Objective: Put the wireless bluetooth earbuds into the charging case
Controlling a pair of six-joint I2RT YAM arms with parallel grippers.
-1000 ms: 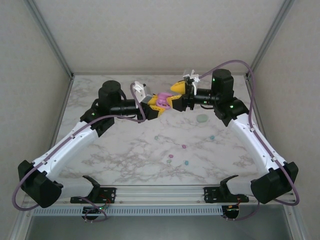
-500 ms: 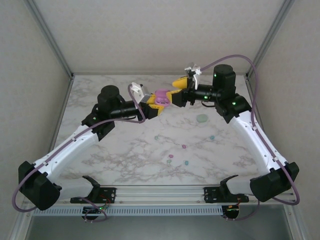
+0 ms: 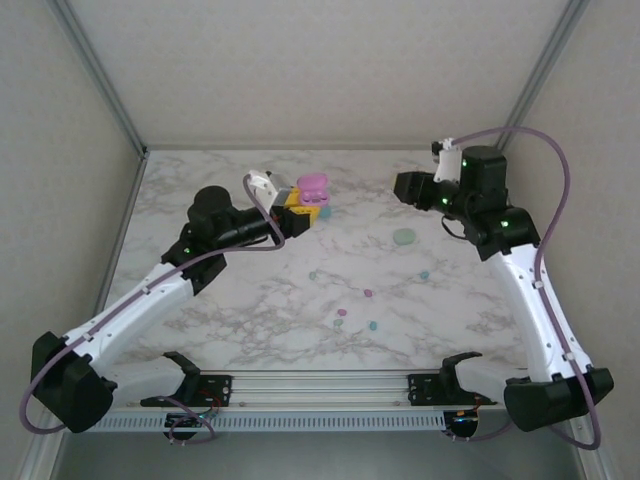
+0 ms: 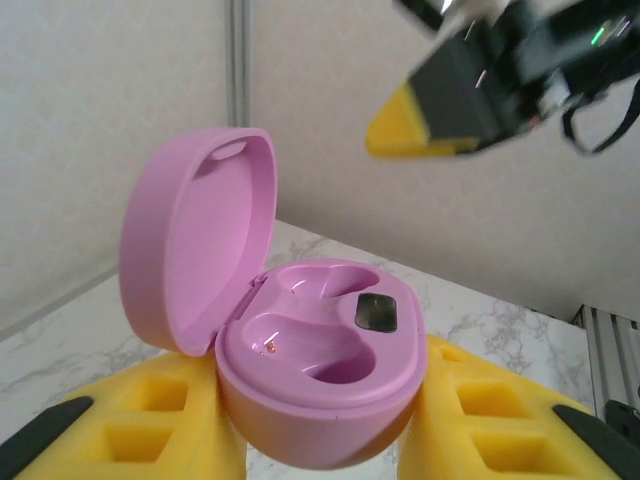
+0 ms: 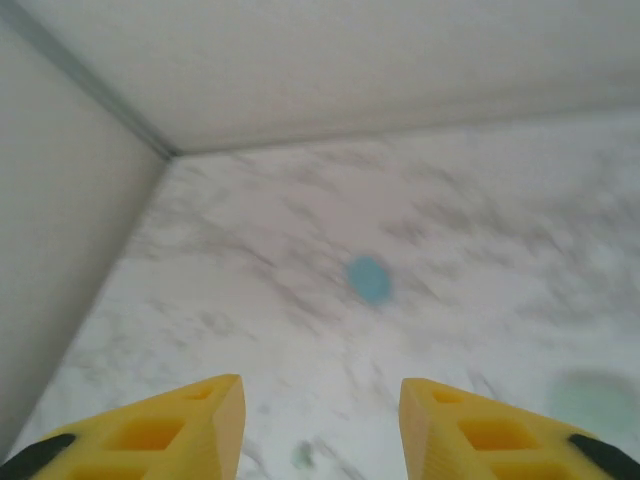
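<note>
An open pink charging case [image 4: 320, 370] sits clamped between the yellow fingers of my left gripper [image 4: 318, 425]. Its lid [image 4: 195, 240] stands up at the left and both wells are empty. From above, the case [image 3: 312, 186] is held over the far middle of the table by the left gripper [image 3: 300, 210]. My right gripper [image 3: 402, 186] hangs to the right of it, apart, open and empty [image 5: 320, 420]. Several earbuds lie on the marble: teal [image 3: 424, 274], pink [image 3: 368, 293], pink [image 3: 341, 312], teal [image 3: 373, 325]. A blurred teal case [image 5: 368, 278] lies ahead of the right fingers.
A closed mint case [image 3: 404, 237] lies on the table below the right gripper and shows as a blur [image 5: 590, 395] in the right wrist view. Walls enclose the table at the back and on both sides. The right gripper's yellow fingertip [image 4: 420, 125] shows above the pink case.
The right gripper has let go at the pink case and pulled back to the right. The case's lid now stands open. The left arm has drawn the case slightly left.
</note>
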